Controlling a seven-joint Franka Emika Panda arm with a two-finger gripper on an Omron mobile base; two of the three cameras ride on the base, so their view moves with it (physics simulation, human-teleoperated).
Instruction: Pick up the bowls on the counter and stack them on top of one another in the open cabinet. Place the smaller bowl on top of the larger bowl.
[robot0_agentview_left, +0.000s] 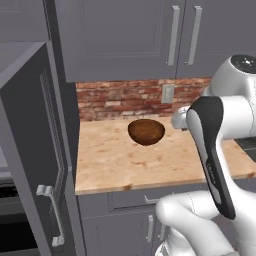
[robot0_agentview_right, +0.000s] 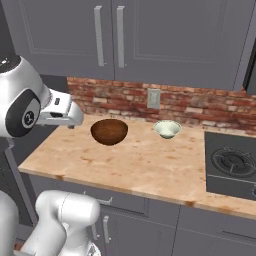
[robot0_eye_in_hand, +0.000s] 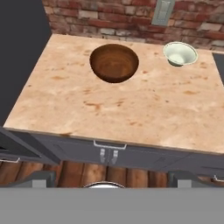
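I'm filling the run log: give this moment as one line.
stage: start, nothing picked | gripper: open, empty, above counter | larger bowl: on counter | smaller bowl: on counter, apart from it

Brown larger bowl (robot0_agentview_right: 109, 131) and pale smaller bowl (robot0_agentview_right: 167, 129), upright, apart on counter (robot0_agentview_right: 135, 165).

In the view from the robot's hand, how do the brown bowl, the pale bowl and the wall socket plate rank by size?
1. Wide, glossy dark brown wood-like bowl.
2. Small pale greenish-white bowl.
3. Grey rectangular wall socket plate, partly cut off at the top edge and farther away, so its rank is unsure.
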